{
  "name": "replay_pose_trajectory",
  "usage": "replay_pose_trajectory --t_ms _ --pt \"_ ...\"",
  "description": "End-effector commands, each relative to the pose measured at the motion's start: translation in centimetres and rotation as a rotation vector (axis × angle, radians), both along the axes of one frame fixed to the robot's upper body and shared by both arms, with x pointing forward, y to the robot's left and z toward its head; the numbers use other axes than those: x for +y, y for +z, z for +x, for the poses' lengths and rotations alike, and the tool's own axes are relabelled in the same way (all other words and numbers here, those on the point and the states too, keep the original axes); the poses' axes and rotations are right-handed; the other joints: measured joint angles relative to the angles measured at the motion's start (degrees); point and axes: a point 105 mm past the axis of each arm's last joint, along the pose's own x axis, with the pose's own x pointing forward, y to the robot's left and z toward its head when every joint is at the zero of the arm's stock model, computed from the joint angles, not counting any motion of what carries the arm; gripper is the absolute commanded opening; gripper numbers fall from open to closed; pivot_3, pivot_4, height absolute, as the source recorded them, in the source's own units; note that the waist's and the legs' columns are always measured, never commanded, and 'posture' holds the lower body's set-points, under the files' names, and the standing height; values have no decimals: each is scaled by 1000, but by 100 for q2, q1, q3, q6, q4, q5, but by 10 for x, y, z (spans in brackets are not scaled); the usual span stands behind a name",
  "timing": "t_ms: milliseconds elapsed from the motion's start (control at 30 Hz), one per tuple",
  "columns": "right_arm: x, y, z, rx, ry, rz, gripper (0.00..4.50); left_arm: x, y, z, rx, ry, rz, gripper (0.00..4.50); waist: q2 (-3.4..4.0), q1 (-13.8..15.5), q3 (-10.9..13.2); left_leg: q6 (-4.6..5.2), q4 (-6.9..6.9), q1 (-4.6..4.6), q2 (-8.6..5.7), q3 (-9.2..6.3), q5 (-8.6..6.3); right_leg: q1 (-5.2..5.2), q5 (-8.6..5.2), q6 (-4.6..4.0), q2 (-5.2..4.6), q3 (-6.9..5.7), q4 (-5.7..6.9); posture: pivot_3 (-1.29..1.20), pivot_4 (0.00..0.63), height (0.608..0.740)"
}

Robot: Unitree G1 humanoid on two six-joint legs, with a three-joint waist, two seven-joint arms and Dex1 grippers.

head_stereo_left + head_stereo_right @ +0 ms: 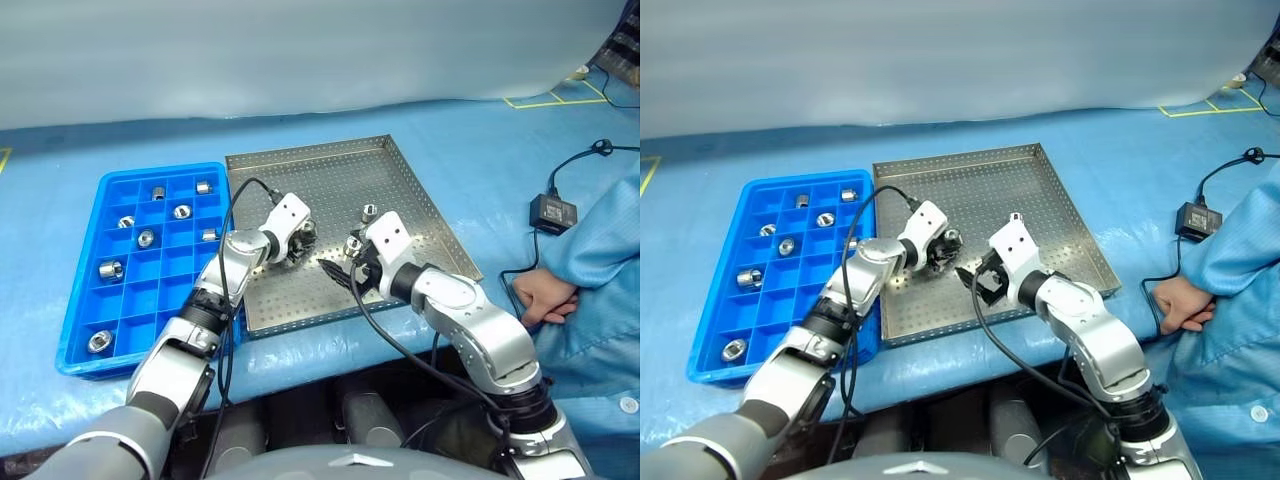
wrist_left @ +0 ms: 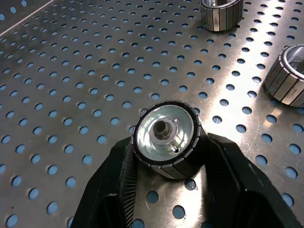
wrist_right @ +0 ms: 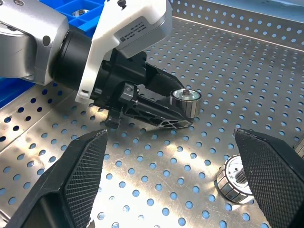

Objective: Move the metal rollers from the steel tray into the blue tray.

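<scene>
The steel tray (image 1: 400,170) lies in the middle of the table, with the blue tray (image 1: 85,350) at its left. My left gripper (image 2: 166,152) is low over the steel tray's left half and shut on a metal roller (image 2: 165,137), one finger on each side of it. That roller (image 3: 186,97) rests on the perforated floor. Two more rollers (image 1: 369,211) (image 1: 352,245) stand on the steel tray close by. My right gripper (image 3: 170,137) hovers just right of the left one, wide open and holding nothing. Several rollers (image 1: 110,269) sit in the blue tray's compartments.
A person's hand (image 1: 545,295) and blue sleeve rest at the table's right edge. A black adapter box (image 1: 553,211) with its cable lies beyond them. A blue cloth (image 1: 300,110) covers the table.
</scene>
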Motion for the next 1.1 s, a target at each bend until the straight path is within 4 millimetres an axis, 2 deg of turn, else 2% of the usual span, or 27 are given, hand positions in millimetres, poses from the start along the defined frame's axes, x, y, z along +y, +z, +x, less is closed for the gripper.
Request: replay_pose_trajectory --t_ms 33,200,267,333,400,500,600,700,867,967,1100 --pt "2 15 3 -65 5 15 4500 -2 8 -1 -29 -10 -23 1860 0 2 0 0 0 1 0 0 0 1 0 0 0 0 0 -189 150 740" --pt "4 12 1 -44 25 18 4500 3 25 -7 -67 -35 -50 1860 0 -11 0 0 -1 0 0 1 0 -1 0 0 0 2 0 -191 150 740" --pt "5 6 -4 -16 65 7 4500 13 41 -18 -81 -56 -73 1860 1 -22 0 0 -3 -1 0 0 0 -3 0 0 0 2 1 -187 150 740" --pt "9 5 -12 -5 129 5 4500 29 59 -34 -98 -72 -82 1860 2 -37 1 0 -8 -2 2 1 0 -8 0 -2 1 5 4 -182 150 740" --pt "17 14 -21 -12 211 52 4500 45 75 -48 -131 -52 -74 1860 3 -53 1 -1 -12 -2 5 1 0 -12 -2 -4 1 8 6 -164 150 740" --pt "26 28 -31 -22 309 138 4500 79 94 -69 -193 70 -16 1860 4 -34 2 -1 -13 0 8 -2 0 -11 -3 -5 2 6 7 -115 150 740" --pt "29 30 -31 -15 334 151 4500 109 103 -83 -230 251 23 1860 4 64 2 -1 -9 9 9 -8 0 1 -3 -3 -1 0 5 -71 150 740" --pt "31 26 -25 -2 336 134 4500 142 101 -100 -230 449 81 1860 1 208 2 0 4 10 7 -5 0 7 -13 -19 -6 2 2 -8 150 740" --pt "35 28 -18 1 340 115 4500 168 81 -124 -144 596 124 1860 0 458 2 0 7 13 5 -2 2 8 -18 -28 -7 1 3 40 150 740" --pt "37 32 -20 -7 351 126 4500 175 70 -132 -103 641 133 1860 -1 613 1 0 6 11 5 -4 1 6 -20 -34 -7 -2 3 63 150 740" --pt "39 30 -25 -8 357 121 4500 177 66 -133 -88 664 120 1860 -2 721 2 -1 4 6 6 -8 1 5 -23 -39 -11 -8 0 75 150 740"
